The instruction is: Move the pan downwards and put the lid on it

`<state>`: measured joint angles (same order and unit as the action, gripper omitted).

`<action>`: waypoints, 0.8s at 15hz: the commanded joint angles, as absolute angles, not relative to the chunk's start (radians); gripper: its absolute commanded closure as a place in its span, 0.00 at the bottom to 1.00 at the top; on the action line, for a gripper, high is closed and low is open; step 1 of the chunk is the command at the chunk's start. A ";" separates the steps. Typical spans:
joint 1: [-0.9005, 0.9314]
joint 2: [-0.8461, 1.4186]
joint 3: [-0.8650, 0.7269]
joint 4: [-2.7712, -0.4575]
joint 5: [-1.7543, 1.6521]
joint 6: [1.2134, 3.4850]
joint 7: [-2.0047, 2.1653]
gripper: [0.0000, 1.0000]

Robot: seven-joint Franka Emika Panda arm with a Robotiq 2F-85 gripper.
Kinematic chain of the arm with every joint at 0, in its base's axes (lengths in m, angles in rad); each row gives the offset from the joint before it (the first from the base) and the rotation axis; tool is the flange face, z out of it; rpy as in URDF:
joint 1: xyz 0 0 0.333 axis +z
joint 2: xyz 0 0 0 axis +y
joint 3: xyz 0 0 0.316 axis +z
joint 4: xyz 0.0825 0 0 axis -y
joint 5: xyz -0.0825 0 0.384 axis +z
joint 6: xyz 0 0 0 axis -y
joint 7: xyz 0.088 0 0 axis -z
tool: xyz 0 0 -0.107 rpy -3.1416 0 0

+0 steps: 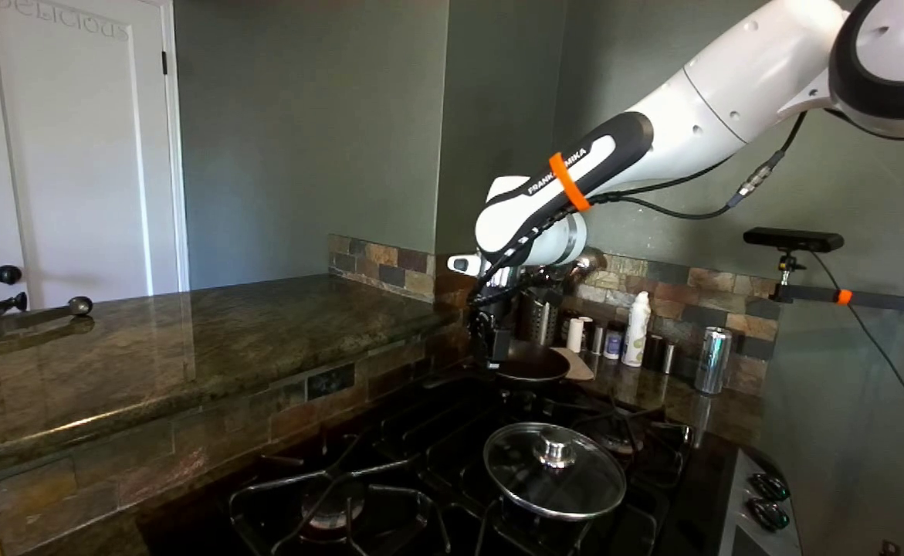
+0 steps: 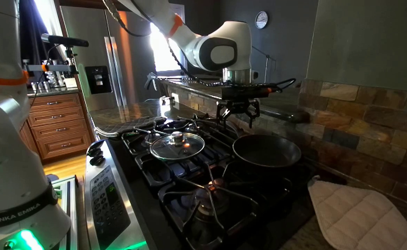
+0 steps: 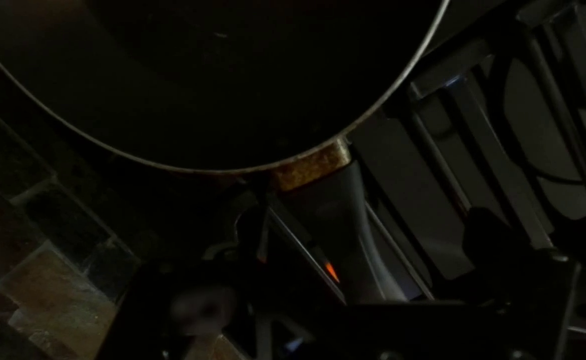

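1. The pan [image 2: 266,151] sits level on the stove [image 1: 702,479] near the tiled wall [image 2: 359,139], its handle [image 3: 340,220] running toward the jaws in the wrist view.
2. The jaws stand spread at the handle; whether they touch it, I cannot tell.
3. The lid [image 1: 552,479] lies on the stove, knob [image 1: 555,452] upward, apart from the pan in both exterior views.
4. A pale pad [image 2: 361,213] lies on the worktop [image 1: 672,392] beside the stove; a bottle [image 1: 637,332] and a can [image 1: 712,359] stand there too.

Rounded white arm [image 1: 760,77], orange straps [image 1: 570,182], black cables [image 1: 793,133], FRANKA EMIKA lettering [image 2: 14,214], black pincer [image 2: 237,124].
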<state>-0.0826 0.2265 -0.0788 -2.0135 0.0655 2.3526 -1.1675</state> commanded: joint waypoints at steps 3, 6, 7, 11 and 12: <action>-0.104 0.276 -0.051 -1.989 0.035 2.405 -1.157 0.00; -0.107 0.293 -0.044 -1.979 0.035 2.413 -1.152 0.00; -0.109 0.297 -0.041 -1.975 0.036 2.412 -1.153 0.01; -0.111 0.310 -0.032 -1.962 0.033 2.408 -1.151 0.20; -0.111 0.312 -0.031 -1.959 0.031 2.408 -1.151 0.27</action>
<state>-0.0956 0.2890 -0.0517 -1.9797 0.0503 2.3944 -1.1649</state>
